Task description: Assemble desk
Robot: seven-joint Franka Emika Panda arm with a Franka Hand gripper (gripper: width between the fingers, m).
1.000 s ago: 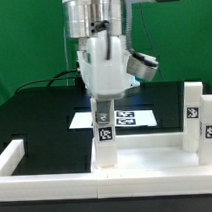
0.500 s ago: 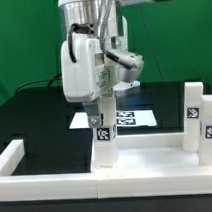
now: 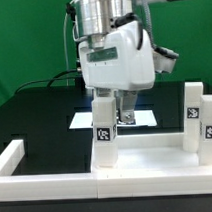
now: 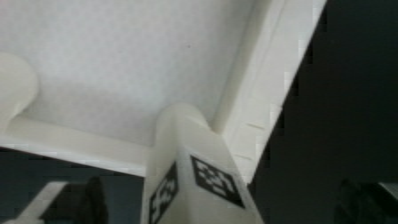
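Note:
The white desk top (image 3: 146, 150) lies flat near the front, its raised rim showing in the wrist view (image 4: 267, 90). One tagged leg (image 3: 103, 129) stands upright on the top's corner at the exterior view's left; it also shows in the wrist view (image 4: 196, 170). My gripper (image 3: 106, 104) hangs straight above this leg with its fingers on either side of the leg's upper end. In the wrist view my gripper (image 4: 214, 208) has its dark fingers (image 4: 71, 203) standing apart from the leg, so it is open.
Two more tagged legs (image 3: 194, 112) (image 3: 210, 129) stand at the exterior view's right. The marker board (image 3: 138, 118) lies behind the gripper. White border rails (image 3: 16, 156) run along the front and the left.
The wrist and gripper body have turned about the vertical axis above the leg. The leg's tag has turned slightly to the left, and the leg stands in the same spot.

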